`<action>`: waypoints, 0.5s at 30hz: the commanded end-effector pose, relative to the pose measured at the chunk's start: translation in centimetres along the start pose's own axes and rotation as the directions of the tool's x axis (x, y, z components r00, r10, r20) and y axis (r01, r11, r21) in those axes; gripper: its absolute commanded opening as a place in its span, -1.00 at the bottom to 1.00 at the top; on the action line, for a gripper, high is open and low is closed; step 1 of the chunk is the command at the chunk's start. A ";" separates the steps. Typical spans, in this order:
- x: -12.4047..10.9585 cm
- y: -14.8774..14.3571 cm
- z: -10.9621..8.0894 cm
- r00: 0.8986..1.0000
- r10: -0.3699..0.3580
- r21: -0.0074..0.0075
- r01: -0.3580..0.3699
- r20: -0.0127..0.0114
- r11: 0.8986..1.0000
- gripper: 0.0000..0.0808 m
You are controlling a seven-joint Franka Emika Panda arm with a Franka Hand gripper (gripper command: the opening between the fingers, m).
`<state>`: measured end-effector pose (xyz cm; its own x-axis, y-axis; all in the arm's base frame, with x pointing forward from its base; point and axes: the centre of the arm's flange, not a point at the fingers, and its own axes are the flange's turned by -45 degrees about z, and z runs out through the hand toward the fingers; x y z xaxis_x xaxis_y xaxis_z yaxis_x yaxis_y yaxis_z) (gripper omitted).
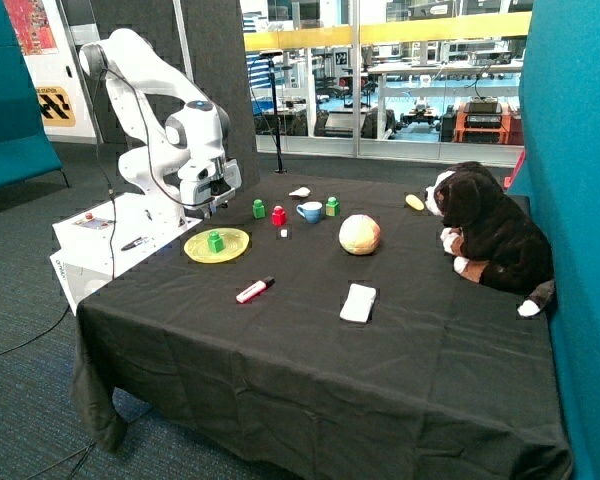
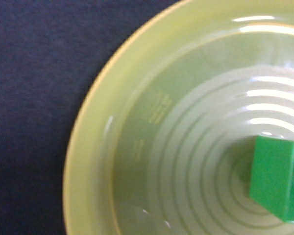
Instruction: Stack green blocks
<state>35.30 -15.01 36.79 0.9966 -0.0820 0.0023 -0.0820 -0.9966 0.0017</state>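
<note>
Blocks of green lie apart, none stacked: one block (image 1: 215, 241) stands on the yellow plate (image 1: 233, 251) near the surface's robot-side edge, a second (image 1: 259, 208) sits on the black cloth beside the red block (image 1: 278, 215), and a third (image 1: 332, 206) stands just past the blue cup (image 1: 310, 211). From the wrist, the plate (image 2: 152, 112) fills most of the view, its ringed centre carrying the block (image 2: 277, 178) at the frame's edge, with dark cloth outside the rim. Tool (image 1: 208, 203) hangs just above the plate's far rim, near the first block but not touching it; whether its fingers are spread or closed cannot be told, and nothing is seen in them. Farther out on the surface (image 1: 380, 380) lie a red-and-white marker (image 1: 254, 290), a white folded cloth (image 1: 358, 302), a pale ball (image 1: 359, 234), a small white scrap (image 1: 300, 191) and a yellow object (image 1: 414, 202) by the plush dog (image 1: 490, 235).
</note>
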 end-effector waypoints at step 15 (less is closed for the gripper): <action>0.5 3.1 1.0 1.000 0.023 0.002 -0.023 0.002 1.000 0.04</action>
<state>35.05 -16.91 36.00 0.9948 -0.1015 0.0074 -0.1015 -0.9948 0.0012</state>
